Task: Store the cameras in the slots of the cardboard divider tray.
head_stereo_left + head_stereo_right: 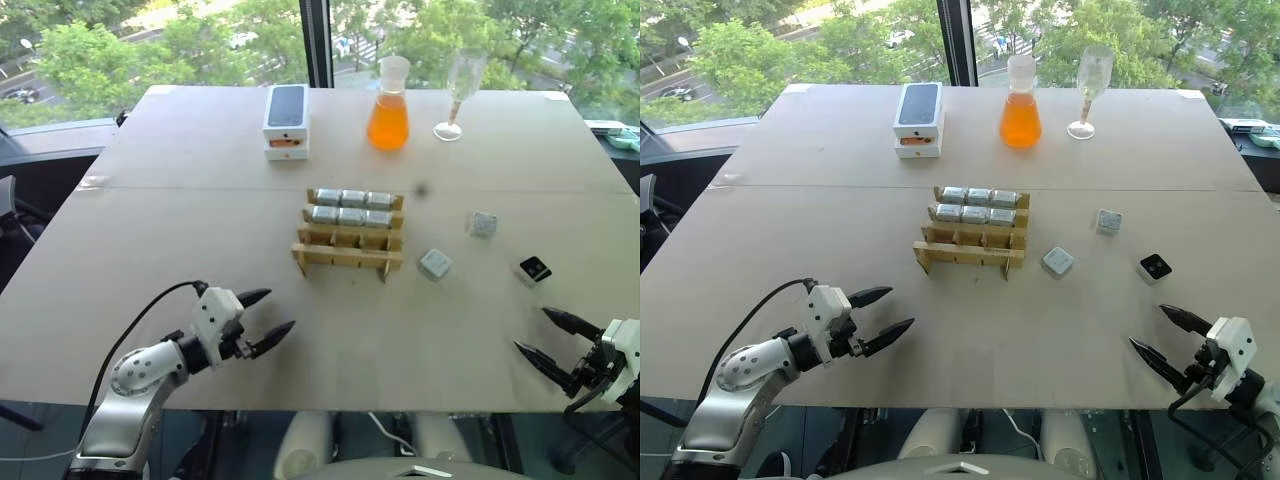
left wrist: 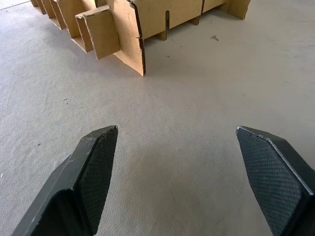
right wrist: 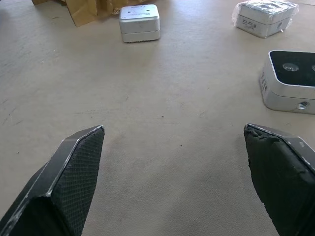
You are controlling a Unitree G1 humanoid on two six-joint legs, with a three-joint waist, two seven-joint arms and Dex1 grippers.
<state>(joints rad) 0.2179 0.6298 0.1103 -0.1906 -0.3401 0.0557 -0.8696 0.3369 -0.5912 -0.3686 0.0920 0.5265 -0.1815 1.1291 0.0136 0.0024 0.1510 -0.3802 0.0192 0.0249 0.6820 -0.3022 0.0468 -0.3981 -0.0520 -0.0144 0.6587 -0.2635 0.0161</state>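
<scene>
The left gripper (image 1: 268,318) hovers low over the pale beige tabletop (image 1: 200,230), its 2 black fingers (image 2: 86,182) spread wide apart with nothing between them. Ahead of those fingertips and a little to their right stands the small tan cardboard divider tray (image 1: 348,243), well apart from them; in the left wrist view its notched cardboard end stands on the table beyond the open fingers. The tray's 2 far rows each hold 3 small silver-grey boxy cameras (image 1: 352,206), 6 in all, while the near rows stand open. Beyond the tray, at the far side of the table, sit a white phone box with a black top (image 1: 286,120), a glass flask of orange liquid (image 1: 388,105) and a clear stemmed glass (image 1: 458,92). To the right of the tray, 3 more cameras lie loose on the table: a plain silver one (image 1: 434,264) just beside the tray, one in clear wrapping (image 1: 483,224) farther off, and one with a black face upward (image 1: 533,269), nearest the right gripper (image 1: 546,336). That gripper's 2 black fingers (image 3: 74,172) are also splayed wide and empty, the black-faced camera lying just ahead of its right fingertip. Small print on the cameras is too small to read.
</scene>
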